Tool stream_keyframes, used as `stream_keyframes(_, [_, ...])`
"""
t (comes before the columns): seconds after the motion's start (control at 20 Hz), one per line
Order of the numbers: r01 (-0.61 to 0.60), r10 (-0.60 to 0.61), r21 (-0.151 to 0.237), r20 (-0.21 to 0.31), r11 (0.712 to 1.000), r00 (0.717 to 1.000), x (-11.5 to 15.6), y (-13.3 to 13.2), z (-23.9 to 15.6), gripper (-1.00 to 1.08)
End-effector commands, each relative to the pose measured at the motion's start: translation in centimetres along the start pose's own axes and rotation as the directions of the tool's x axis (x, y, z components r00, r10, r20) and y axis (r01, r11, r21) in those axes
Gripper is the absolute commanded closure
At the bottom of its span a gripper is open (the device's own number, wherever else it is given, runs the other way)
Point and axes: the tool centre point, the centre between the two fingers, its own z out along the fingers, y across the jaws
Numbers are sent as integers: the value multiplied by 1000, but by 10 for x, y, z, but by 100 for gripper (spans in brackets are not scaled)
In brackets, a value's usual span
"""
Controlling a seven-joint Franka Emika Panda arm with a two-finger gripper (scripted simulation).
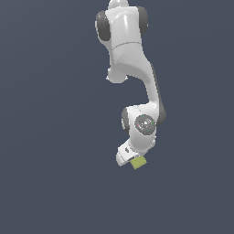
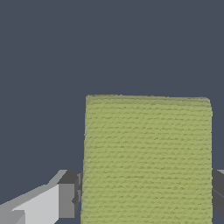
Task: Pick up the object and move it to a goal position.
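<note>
Yellow-green, finely dotted, the block (image 2: 146,159) sits clamped between the pincer (image 1: 132,160) fingers (image 2: 65,199), its long axis pointing away from the wrist, toward five o'clock in the exterior view.

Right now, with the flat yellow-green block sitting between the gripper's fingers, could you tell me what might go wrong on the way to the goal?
1. The flat yellow-green dotted block is touched by the grey finger pads only at its lower edges, so most of it protrudes and it might pivot or slip during fast motion.
2. In the exterior view the block hangs beside the white gripper, so its protruding end could strike the surface first on lowering.
3. No goal marker is visible, so alignment cannot be confirmed.
</note>
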Motion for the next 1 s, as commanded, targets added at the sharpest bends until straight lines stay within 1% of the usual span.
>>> stream_keyframes(0.0, [0,0,0,-1,1000,1000,1,0,0,108])
stream_keyframes(0.25, [0,0,0,0,1000,1000,1,0,-3,108])
stream_keyframes(0.45, [0,0,0,0,1000,1000,8,-2,-14,108])
stream_keyframes(0.95, [0,0,1,-1,1000,1000,41,-11,-70,108])
